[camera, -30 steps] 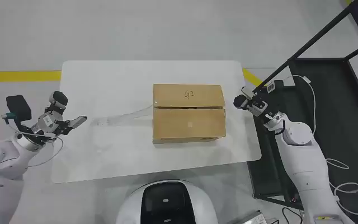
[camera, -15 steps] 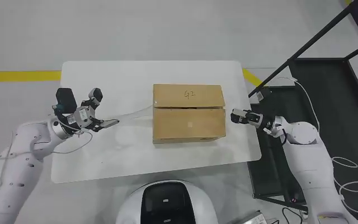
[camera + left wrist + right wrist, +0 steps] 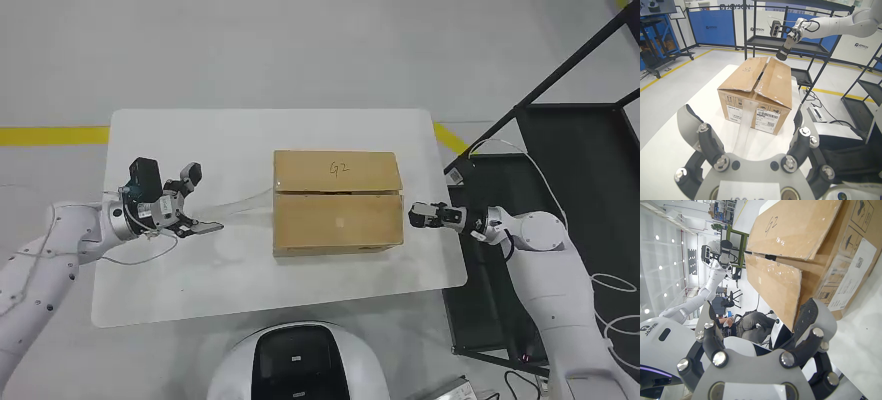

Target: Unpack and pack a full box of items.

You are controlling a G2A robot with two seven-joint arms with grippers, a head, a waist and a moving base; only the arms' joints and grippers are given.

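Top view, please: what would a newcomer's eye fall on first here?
A brown cardboard box sits in the middle of the white table, its top flaps slit along the seam. An open gripper flanks each end: the left gripper stands apart from it, above a clear tape strip trailing from the box, and the right gripper is close by the other end.

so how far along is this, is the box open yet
Done: the tape looks cut along the seam, its loose end trailing onto the table. In hand: left gripper and right gripper, both open and empty, sit at opposite ends of the box. Left: the top flaps lie shut, nothing unpacked, then repacking.
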